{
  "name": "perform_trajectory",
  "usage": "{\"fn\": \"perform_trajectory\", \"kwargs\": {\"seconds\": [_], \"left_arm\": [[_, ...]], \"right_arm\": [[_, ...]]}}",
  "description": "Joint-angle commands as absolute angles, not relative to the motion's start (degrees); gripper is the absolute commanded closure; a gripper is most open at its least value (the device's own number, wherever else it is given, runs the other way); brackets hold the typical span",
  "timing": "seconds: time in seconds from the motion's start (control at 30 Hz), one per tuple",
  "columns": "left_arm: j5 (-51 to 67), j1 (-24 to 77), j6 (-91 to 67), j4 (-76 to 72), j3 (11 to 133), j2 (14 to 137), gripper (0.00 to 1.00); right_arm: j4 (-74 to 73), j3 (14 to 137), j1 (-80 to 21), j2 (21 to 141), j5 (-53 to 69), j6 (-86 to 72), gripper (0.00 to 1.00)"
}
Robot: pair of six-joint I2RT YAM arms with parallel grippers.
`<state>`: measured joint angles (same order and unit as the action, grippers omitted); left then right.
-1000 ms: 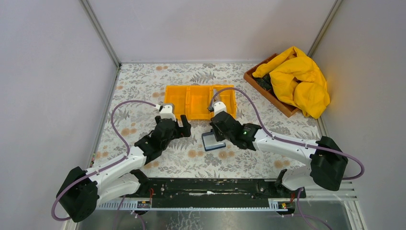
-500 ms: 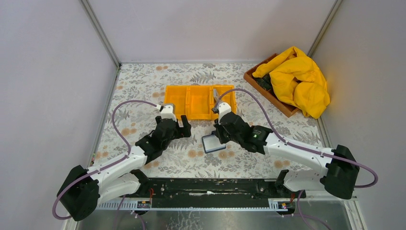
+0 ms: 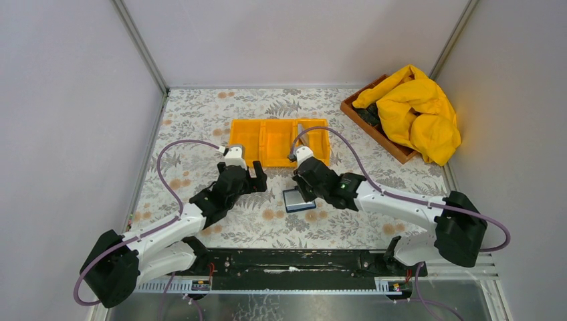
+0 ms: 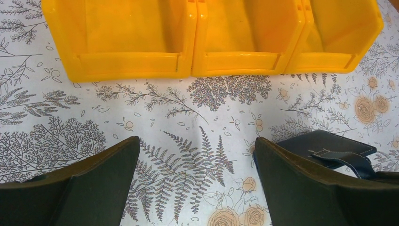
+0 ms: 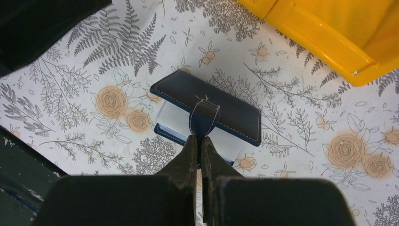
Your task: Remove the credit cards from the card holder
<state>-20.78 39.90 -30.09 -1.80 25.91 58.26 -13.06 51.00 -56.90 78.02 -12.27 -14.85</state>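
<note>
Barely started: the right gripper (image 5: 197, 140) is pinching the strap of the card holder (image 5: 230, 113) at six o'clock of the tray (image 3: 279, 162), no credit cards out, left gripper (image 4: 195, 153) hanging wide open.

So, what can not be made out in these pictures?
- No credit cards show: in the right wrist view the cover of the card holder hides the inside.
- Top view: the card holder is too small, partly under the right arm.
- Top view: the yellow cloth covers most of what the wooden box holds.
- Left wrist view: the top edge cuts off the far part of the orange tray.
</note>
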Motion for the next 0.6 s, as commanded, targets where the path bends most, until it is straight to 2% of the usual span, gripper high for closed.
{"fn": "perform_trajectory", "kwargs": {"seconds": [0.0,0.57], "left_arm": [[-21.2,39.6,-29.4,-5.2,25.8,58.1,0.00],[-20.7,39.6,-29.5,-5.0,25.8,57.4,0.00]], "right_arm": [[-11.2,56.1,-57.3,79.3,-12.2,-12.9,1.00],[-10.0,65.5,-54.9,92.0,-14.9,-11.1,1.00]]}}
